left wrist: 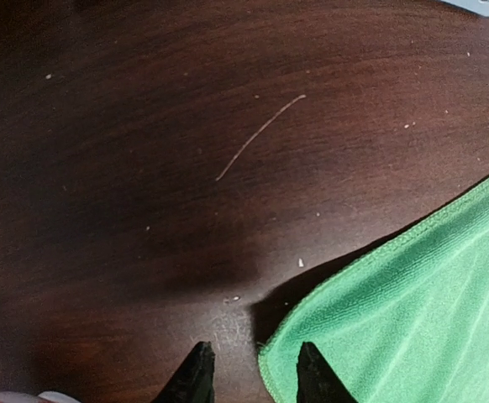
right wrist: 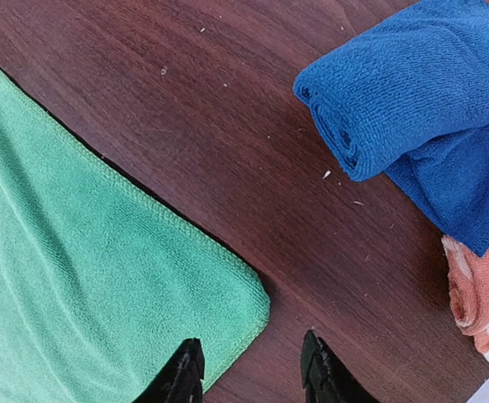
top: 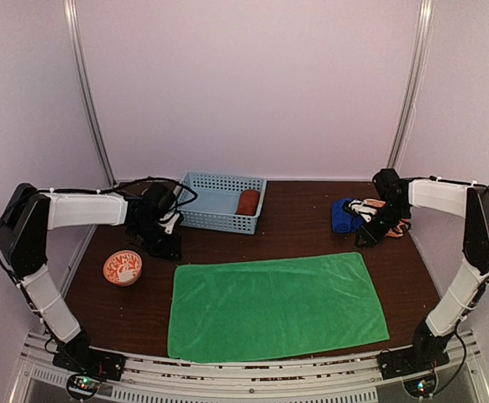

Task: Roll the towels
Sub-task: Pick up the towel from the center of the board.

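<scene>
1. Green towel: spread flat, unrolled, on the near middle of the table; long side runs left to right; edges a little uneven.
2. My left gripper: low over the table by the towel's far left corner; on the wrist view my fingers stand apart with nothing gripped; the towel's corner shows in the gap between the tips; contact with the cloth I cannot tell.
3. My right gripper: near the towel's far right corner; on its wrist view the fingers are parted and hold nothing; the towel's edge and some bare wood between the tips, the corner just ahead of them.
4. Blue towel: far right of the table, rolled, with a flat fold under the roll; well apart from the green one.
5. Orange towel: white pattern, bunched, touching the blue one on its right.
6. Red towel: a short roll lying in the right end of the basket, far centre-left.
7. Bowl: left of the green towel, upright, apart from it.
</scene>
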Controlling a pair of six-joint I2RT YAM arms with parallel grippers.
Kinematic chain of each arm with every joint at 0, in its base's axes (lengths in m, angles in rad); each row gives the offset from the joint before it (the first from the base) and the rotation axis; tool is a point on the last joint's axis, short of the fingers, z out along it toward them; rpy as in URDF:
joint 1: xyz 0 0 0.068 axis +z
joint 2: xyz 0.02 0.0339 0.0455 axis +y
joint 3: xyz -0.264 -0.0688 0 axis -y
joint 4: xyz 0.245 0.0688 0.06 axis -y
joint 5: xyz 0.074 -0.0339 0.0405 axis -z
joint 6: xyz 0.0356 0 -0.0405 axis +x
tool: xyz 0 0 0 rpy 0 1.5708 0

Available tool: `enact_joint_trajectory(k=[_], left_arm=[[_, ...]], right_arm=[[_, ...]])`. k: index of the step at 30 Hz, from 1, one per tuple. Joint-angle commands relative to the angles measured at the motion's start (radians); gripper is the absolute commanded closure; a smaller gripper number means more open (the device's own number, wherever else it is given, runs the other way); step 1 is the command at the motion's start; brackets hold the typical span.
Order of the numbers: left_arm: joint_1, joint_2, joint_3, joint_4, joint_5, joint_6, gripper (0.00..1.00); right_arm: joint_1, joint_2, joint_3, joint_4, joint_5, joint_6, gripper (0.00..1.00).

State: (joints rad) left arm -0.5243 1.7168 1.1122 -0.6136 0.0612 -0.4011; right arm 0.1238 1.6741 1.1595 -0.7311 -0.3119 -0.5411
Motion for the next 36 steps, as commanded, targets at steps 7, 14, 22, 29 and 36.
enact_joint_trajectory(k=[7, 14, 22, 29, 36], left_arm=[[0.007, 0.083, -0.035, 0.067, 0.062, 0.098, 0.7], [0.007, 0.104, -0.051, 0.113, 0.045, 0.105, 0.85], [0.008, 0.078, -0.055, 0.135, 0.042, 0.125, 1.0], [0.006, 0.065, -0.064, 0.141, 0.051, 0.128, 1.0], [0.007, 0.07, -0.064, 0.153, 0.047, 0.129, 1.0]], right_arm=[[-0.004, 0.03, 0.009, 0.032, -0.011, 0.038, 0.59], [-0.007, 0.086, 0.026, 0.044, 0.0, 0.08, 0.58], [-0.013, 0.169, 0.052, 0.05, 0.047, 0.138, 0.58], [-0.024, 0.227, 0.076, 0.004, -0.006, 0.162, 0.59], [-0.042, 0.259, 0.095, -0.02, -0.054, 0.162, 0.9]])
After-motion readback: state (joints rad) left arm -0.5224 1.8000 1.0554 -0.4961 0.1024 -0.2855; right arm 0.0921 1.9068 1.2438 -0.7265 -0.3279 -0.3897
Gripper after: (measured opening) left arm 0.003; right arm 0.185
